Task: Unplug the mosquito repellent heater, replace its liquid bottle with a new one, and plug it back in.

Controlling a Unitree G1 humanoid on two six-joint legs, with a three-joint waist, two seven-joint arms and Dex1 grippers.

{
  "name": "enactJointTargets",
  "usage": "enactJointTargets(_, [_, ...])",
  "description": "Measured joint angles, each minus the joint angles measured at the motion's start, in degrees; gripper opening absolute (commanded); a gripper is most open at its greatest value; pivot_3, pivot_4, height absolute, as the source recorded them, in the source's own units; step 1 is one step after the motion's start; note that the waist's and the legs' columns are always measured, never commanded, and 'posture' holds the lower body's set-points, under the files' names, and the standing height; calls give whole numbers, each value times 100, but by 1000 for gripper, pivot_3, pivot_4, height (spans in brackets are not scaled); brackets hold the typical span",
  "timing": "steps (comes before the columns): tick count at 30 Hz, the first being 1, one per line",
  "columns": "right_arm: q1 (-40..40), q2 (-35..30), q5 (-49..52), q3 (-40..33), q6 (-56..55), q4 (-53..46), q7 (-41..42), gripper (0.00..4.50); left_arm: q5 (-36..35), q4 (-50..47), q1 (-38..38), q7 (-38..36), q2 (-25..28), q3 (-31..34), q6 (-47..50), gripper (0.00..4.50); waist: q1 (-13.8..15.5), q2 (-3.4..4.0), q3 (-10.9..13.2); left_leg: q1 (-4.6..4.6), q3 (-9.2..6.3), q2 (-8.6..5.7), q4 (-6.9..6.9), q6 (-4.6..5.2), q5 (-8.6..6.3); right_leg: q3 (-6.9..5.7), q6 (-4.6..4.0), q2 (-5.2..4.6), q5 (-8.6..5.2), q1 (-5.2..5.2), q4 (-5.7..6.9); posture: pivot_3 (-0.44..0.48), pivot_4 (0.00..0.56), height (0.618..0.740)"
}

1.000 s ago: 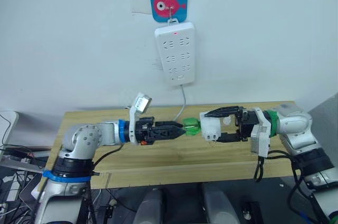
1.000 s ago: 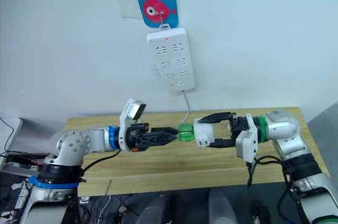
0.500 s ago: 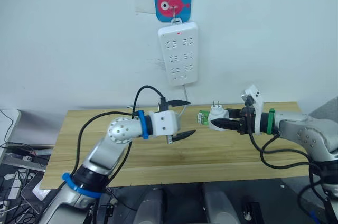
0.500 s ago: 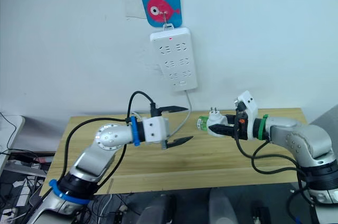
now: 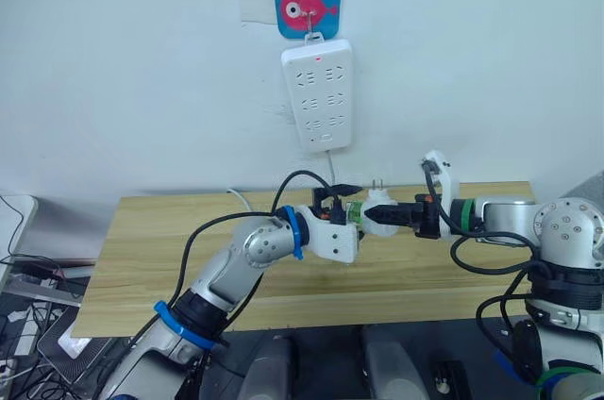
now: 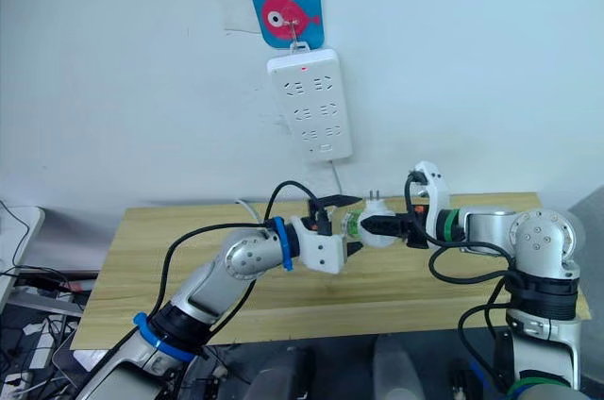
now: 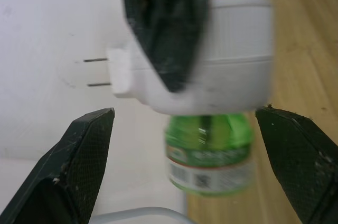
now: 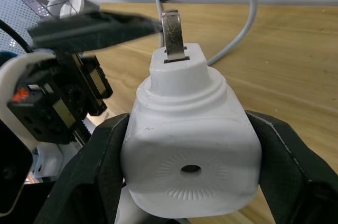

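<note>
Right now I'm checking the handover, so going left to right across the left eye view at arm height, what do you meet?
Left gripper → liquid bottle → mosquito repellent heater → right gripper's wrist.

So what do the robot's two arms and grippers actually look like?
Both arms are silver-grey with rounded joints and loose black cables. The left arm carries blue rings; the right arm has a green band at the wrist. Each ends in a white wrist block and a gripper of two black textured fingers.
</note>
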Motion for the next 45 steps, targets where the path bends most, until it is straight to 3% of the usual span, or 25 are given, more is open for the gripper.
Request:
enactJointTargets(3, [-14, 25, 24, -47, 0, 0, -114, 3010, 43, 48, -54, -24, -16, 0, 40, 4105, -2, 0, 0, 0, 0, 1, 0, 0, 0, 0, 0, 1, 0, 0, -2, -139, 246, 740])
enactJointTargets(10, [-76, 129, 1, -111, -4, 4, -375, 3010, 74, 62, -67, -162, -69, -97, 271, 1967, -4, 0, 0, -1, -2, 3, -1, 0, 0, 1, 0, 5, 0, -2, -1, -139, 244, 740])
enactJointTargets(11, [-76, 136, 9, -137, 0, 4, -391, 3010, 70, 39, -67, -165, -66, -93, 308, 1825, -4, 0, 0, 0, -2, 3, -1, 0, 0, 1, 0, 5, 0, -1, -2, -139, 244, 740])
enactJointTargets(15, [-76, 167, 96, -180, 0, 4, -496, 3010, 69, -3, -66, -172, -57, -86, 349, 1797, -5, 1, -1, 0, -1, 4, -1, 0, 0, 1, 0, 5, 0, -1, -1, -140, 235, 740])
enactJointTargets(19, [-77, 229, 114, -235, -2, 3, -565, 4407, 52, -7, -62, -145, -77, -82, 306, 1698, -4, 1, -1, -1, -1, 3, -1, 0, 0, 1, 0, 5, 0, -1, -2, -141, 228, 740])
enactJointTargets(20, [-76, 231, 142, -258, -2, 2, -565, 4458, 38, -4, -55, -133, -83, -81, 281, 1696, -4, 1, -1, -1, -1, 3, -1, 0, 0, 2, 0, 5, 0, -1, -2, -142, 225, 740])
enactJointTargets(32, [557, 114, 474, -831, -215, -998, -462, 4458, -932, 522, 326, 218, -405, 498, 186, 1696, -20, 4, -5, 1, -3, 7, 0, 0, 0, 0, 0, 7, 0, 0, -1, -193, 215, 740])
enactJointTargets(39, [1058, 193, 364, -659, -562, -1130, -521, 4458, -1093, 645, 337, 87, -453, 496, 84, 1696, -34, 6, -6, 2, 5, 5, 1, 0, 0, 6, 2, 8, 1, 0, -1, -191, 214, 740])
enactJointTargets(45, [1210, 90, 90, -559, -889, -1129, -574, 4458, -1431, 657, 632, -15, -442, 666, 536, 1696, -41, 6, -6, 3, 5, 8, 0, 0, 0, 6, 3, 11, 1, -1, -1, -182, 221, 740])
